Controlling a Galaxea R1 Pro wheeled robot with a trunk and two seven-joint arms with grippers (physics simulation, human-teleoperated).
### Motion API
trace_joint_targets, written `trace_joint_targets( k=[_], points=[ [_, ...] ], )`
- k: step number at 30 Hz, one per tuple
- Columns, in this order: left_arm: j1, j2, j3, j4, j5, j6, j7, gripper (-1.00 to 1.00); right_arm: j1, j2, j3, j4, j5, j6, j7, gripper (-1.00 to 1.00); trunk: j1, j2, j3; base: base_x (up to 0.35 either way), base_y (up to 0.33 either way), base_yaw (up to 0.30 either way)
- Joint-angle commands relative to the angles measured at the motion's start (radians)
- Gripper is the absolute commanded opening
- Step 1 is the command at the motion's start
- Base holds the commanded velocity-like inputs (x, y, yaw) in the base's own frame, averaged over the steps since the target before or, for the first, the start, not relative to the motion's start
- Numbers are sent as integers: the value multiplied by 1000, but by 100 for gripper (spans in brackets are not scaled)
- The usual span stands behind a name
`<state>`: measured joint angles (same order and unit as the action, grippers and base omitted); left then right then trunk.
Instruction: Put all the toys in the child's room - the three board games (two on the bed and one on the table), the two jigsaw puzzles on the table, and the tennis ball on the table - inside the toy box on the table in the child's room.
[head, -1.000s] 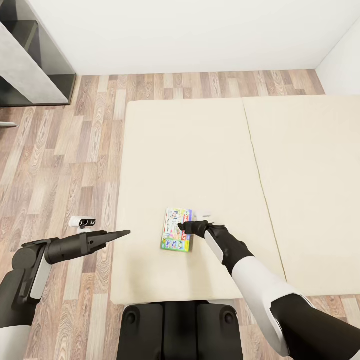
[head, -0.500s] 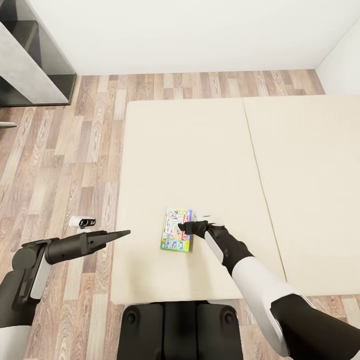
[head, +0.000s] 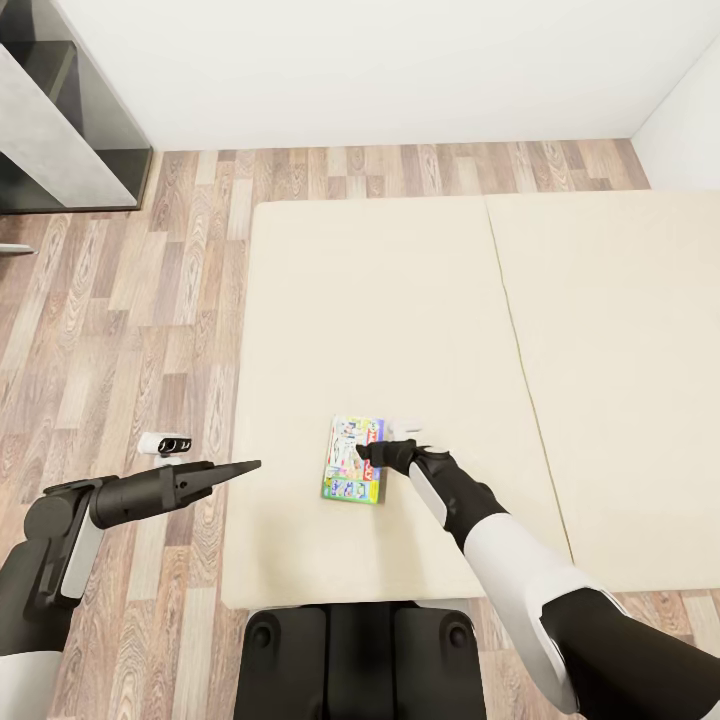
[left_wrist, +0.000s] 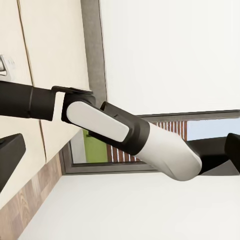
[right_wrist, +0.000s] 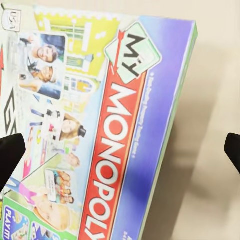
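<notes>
Right gripper (head: 372, 455): spread open, one black fingertip (right_wrist: 10, 155) at each side of the wrist view, hovering directly over the board game (head: 354, 459) without gripping it. Board game: My Monopoly box, flat on the beige bed (head: 400, 300) near its front edge. Left gripper (head: 240, 466): fingers spread open, poised at the bed's left edge.

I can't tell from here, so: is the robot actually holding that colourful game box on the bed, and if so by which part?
Nothing is held. The right gripper is open, poised at the board game lying flat on the bed. The left gripper is empty.
</notes>
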<state>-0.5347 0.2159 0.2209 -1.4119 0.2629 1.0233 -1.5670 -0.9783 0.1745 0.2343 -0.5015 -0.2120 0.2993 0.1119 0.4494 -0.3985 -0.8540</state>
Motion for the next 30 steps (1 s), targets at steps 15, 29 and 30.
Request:
trace_joint_targets(
  k=[15, 29, 30],
  points=[
    [0, 0, 0, 0, 0, 11, -4, 100, 0, 0, 6, -1, -8, -25, 0, 100, 1, -2, -1, 0, 0, 0],
    [0, 0, 0, -1, 0, 11, -4, 100, 0, 0, 7, -2, -7, -32, 0, 100, 1, -2, -1, 0, 0, 0],
    [0, 0, 0, -1, 0, 11, -4, 100, 0, 0, 7, -2, -7, -32, 0, 100, 1, -2, -1, 0, 0, 0]
  ],
)
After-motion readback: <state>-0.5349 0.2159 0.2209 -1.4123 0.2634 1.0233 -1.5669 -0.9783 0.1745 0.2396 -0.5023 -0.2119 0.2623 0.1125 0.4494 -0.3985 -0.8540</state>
